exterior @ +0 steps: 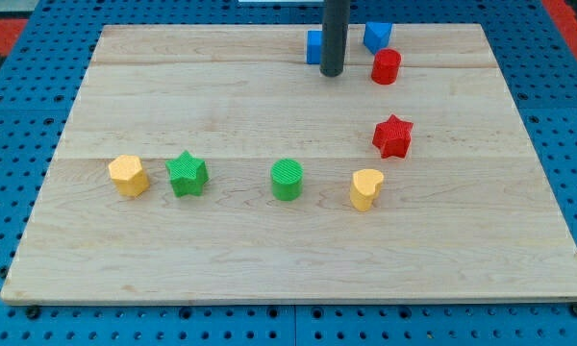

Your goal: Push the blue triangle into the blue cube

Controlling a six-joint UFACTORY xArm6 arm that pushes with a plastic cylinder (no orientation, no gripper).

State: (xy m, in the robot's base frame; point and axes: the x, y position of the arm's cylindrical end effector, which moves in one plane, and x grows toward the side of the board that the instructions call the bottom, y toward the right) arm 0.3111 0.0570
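Wood table (269,240) on blue pegboard (19,125); my tip (332,73) at frame top between blue cube (314,46) and blue triangle (377,36); red cylinder (386,67) just right. No jaws.

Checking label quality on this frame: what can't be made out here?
- Blue cube, camera view: right part hidden behind the dark rod, whose lower end, my tip, sits just right of it.
- Blue triangle, camera view: lower edge overlapped by the red cylinder; whether they touch is unclear.
- Rod's upper part: cut off by the view's top edge.
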